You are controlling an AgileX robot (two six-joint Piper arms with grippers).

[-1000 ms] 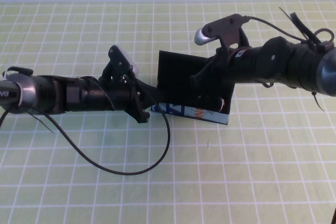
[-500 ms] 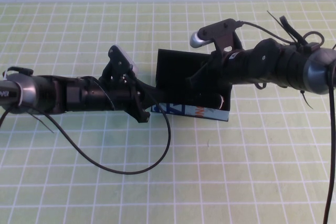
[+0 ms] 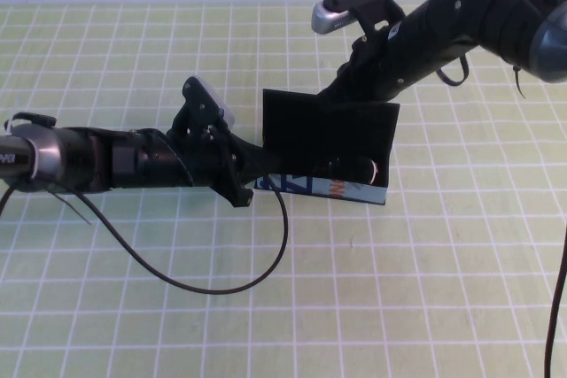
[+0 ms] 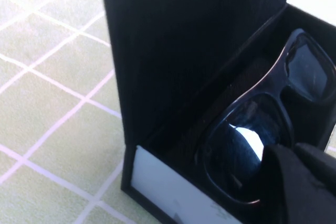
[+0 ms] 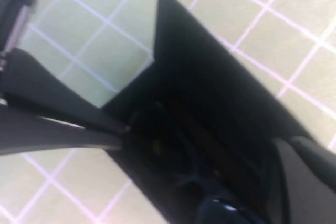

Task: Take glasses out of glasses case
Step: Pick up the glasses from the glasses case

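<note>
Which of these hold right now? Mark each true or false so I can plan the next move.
1. The case is closed. False: its lid stands open.
2. The glasses lie inside the case. True.
3. The right end effector is shut, close to the lid. True.
4. The left end effector is parked far from the case. False: it is at the case's left end.
</note>
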